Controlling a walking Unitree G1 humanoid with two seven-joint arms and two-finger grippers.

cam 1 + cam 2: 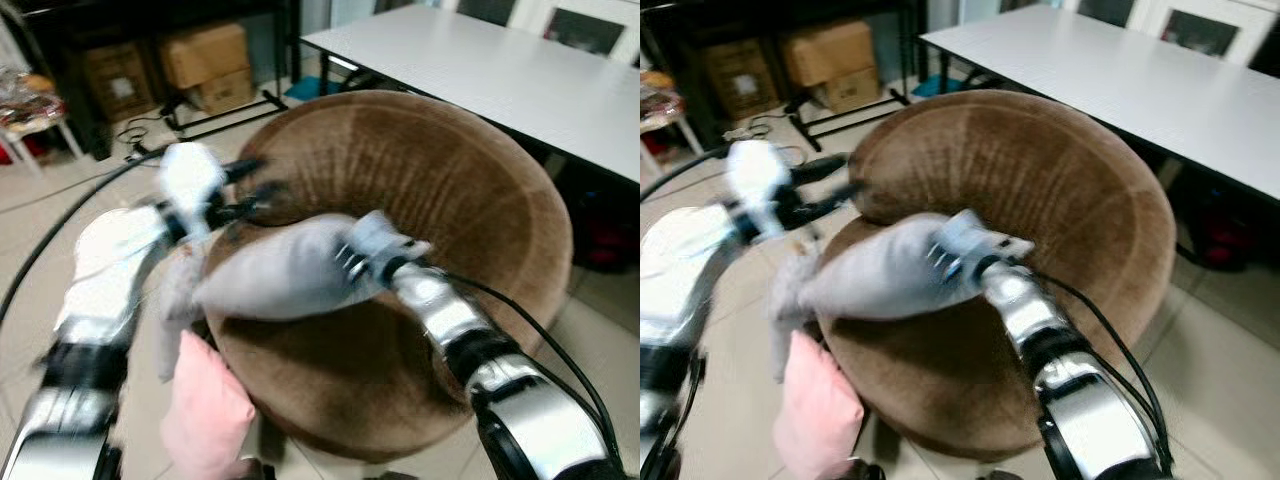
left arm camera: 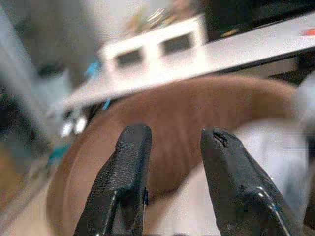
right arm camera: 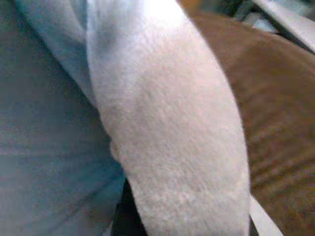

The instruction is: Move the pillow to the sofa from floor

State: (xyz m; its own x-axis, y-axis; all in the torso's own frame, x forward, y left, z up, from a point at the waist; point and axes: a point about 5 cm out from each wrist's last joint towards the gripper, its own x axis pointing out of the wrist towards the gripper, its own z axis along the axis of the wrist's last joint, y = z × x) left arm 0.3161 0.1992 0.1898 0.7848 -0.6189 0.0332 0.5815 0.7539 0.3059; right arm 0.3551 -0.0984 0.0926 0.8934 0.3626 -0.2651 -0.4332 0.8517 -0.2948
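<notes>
Placement step: right gripper [image 1: 352, 262] clamps the grey pillow [image 1: 285, 270] above the brown sofa [image 1: 470, 200] seat; left gripper [image 2: 172, 162] open, empty. Next: lower, release.

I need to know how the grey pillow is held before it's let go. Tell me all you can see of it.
The grey pillow is soft, plush-looking fabric, limp and folded, stretched sideways over the brown round sofa. The right gripper grips its right end; its left end droops beside the left gripper, whose fingers stand open. A pink pillow lies below, by the sofa's edge. The picture is blurred.
</notes>
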